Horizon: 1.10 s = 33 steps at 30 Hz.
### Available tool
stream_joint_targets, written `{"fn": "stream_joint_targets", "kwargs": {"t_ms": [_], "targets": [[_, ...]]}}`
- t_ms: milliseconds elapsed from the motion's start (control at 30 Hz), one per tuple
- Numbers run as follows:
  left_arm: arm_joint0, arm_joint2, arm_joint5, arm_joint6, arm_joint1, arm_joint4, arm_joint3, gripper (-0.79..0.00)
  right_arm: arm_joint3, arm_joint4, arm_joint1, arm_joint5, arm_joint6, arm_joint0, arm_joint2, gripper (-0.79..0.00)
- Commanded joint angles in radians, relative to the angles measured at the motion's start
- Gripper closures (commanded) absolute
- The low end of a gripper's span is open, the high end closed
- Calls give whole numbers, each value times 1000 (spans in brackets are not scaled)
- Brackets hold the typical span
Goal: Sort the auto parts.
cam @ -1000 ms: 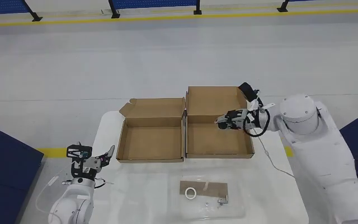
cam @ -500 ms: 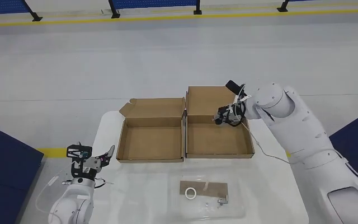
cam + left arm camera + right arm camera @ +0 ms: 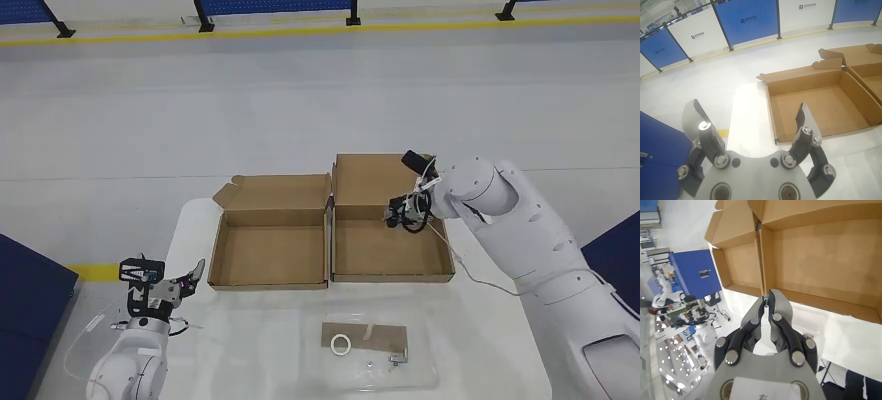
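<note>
My right gripper [image 3: 393,214] hangs over the far part of the right cardboard box [image 3: 380,258]. In the right wrist view it [image 3: 767,295] is shut on a small metal screw [image 3: 766,302], with the right box [image 3: 819,256] and the left box [image 3: 742,264] beneath it. At the table's front left corner my left gripper [image 3: 168,276] stands open and holds nothing; in its own view it [image 3: 749,106] faces the left box [image 3: 819,106]. Both boxes look bare inside. The left box [image 3: 270,258] adjoins the right one.
A clear plastic tray [image 3: 420,375] lies at the table's front. On it are a white ring [image 3: 340,346], a brown card strip [image 3: 372,336] and a small metal bracket [image 3: 399,358]. The bracket [image 3: 808,335] is also in the right wrist view. Box flaps stand up at the far side.
The right arm has swung its elbow and shoulder leftward over the table's far right, while its gripper stayed over the right box, shifting slightly left. The left arm has kept still.
</note>
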Motion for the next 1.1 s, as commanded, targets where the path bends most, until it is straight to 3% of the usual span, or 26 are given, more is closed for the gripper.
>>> {"fn": "stream_joint_targets", "kwargs": {"t_ms": [0,367,700,1067], "targets": [[0,0,0,0,0,0,0,-785,14,-73,-11,23,19,26,-61,0],[0,0,0,0,0,0,0,-785,212,-133,-95,48,-6,129,-302,0],[0,0,0,0,0,0,0,-785,220,-140,-99,53,-37,125,-306,0],[0,0,0,0,0,0,0,-785,332,-222,-133,161,-118,122,-367,0]]}}
